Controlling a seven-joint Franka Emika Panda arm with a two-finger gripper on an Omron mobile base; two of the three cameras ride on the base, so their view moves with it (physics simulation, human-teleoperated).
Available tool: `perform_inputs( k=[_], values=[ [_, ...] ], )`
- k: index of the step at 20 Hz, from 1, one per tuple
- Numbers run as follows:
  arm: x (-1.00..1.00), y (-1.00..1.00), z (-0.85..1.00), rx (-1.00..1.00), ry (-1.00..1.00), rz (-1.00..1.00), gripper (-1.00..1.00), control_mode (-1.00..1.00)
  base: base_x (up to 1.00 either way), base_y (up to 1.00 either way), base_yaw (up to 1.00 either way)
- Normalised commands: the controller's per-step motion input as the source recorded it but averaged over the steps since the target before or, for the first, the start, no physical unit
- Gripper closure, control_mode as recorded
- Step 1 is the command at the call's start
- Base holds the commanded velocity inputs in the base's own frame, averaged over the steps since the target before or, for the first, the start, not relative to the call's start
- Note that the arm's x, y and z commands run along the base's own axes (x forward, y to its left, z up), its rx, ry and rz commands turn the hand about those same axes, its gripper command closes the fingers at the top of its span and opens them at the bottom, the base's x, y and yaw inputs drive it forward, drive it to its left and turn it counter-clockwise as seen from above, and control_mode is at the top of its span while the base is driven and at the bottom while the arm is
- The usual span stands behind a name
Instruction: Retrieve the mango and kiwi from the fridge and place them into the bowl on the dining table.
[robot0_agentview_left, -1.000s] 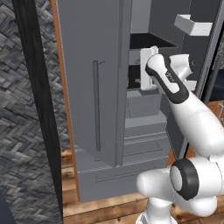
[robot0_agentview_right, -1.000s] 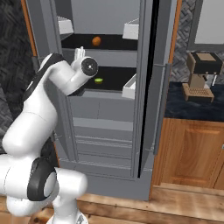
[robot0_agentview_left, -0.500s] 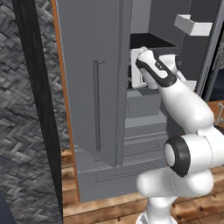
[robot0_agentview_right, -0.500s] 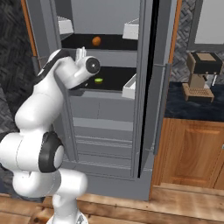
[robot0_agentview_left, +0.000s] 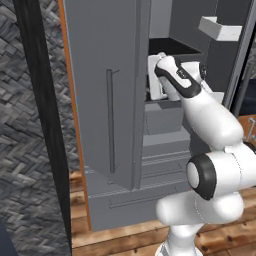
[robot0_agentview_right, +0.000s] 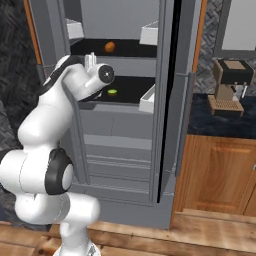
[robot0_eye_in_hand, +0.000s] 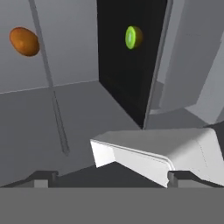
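The fridge (robot0_agentview_right: 125, 115) stands with its doors swung open, matte grey outside, dark inside, with grey drawers below the shelves and white door shelves (robot0_agentview_right: 148, 99) on the inner faces of the doors. A long thin bar handle (robot0_agentview_left: 110, 121) runs down the left door.

The mango (robot0_agentview_right: 109, 47), a small orange oval, lies on the upper dark shelf toward the back. In the hand view it appears as an orange-brown egg shape (robot0_eye_in_hand: 24, 41) at the upper left. The kiwi (robot0_agentview_right: 112, 92), a small yellow-green disc, rests on the shelf below, near its middle; the hand view shows it bright green with a paler centre (robot0_eye_in_hand: 132, 37) against the black interior.

The tool (robot0_eye_in_hand: 109, 177) is spread wide and holds nothing; it is at the fridge opening, level with the kiwi's shelf, well apart from both fruits.
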Motion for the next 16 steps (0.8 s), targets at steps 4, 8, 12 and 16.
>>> perform_inputs(
  k=[4, 8, 12, 16],
  values=[
    [-0.78, 1.00, 0.00, -0.12, -0.01, 0.02, -1.00, -1.00, 0.00, 0.00, 0.00],
    [-0.98, 1.00, -0.01, -0.08, 0.00, 0.03, -1.00, -1.00, 0.00, 0.00, 0.00],
    [-1.00, 1.00, 0.00, -0.06, 0.00, 0.05, -1.00, -1.00, 0.00, 0.00, 0.00],
    [-0.96, 1.00, 0.00, -0.03, 0.00, 0.04, -1.00, -1.00, 0.00, 0.00, 0.00]
  ],
)
